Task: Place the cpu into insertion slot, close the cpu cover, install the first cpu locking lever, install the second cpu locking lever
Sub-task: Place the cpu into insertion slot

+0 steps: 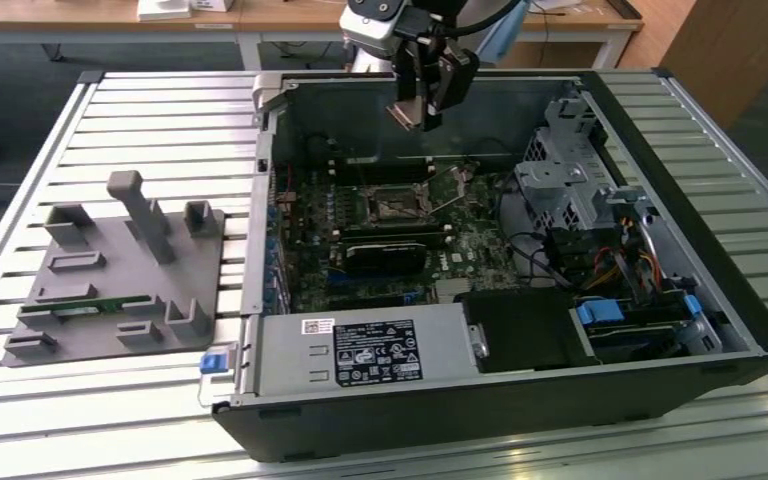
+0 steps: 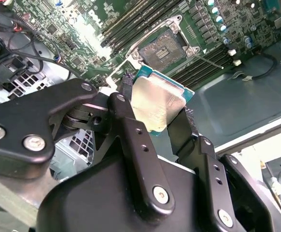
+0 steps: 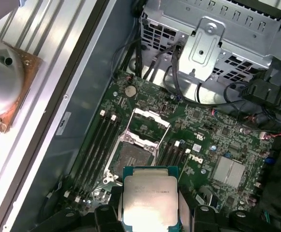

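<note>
A black label (image 1: 373, 352) crowded with white print and symbols is seen on the power supply box (image 1: 291, 365) in the exterior view, with a small white sticker (image 1: 319, 325) beside it (nothing there can be made out). In the first wrist view, faint lines of print are carried on the cpu (image 3: 150, 203), and white lettering (image 3: 188, 158) on the green circuit board (image 3: 213, 130).
</note>
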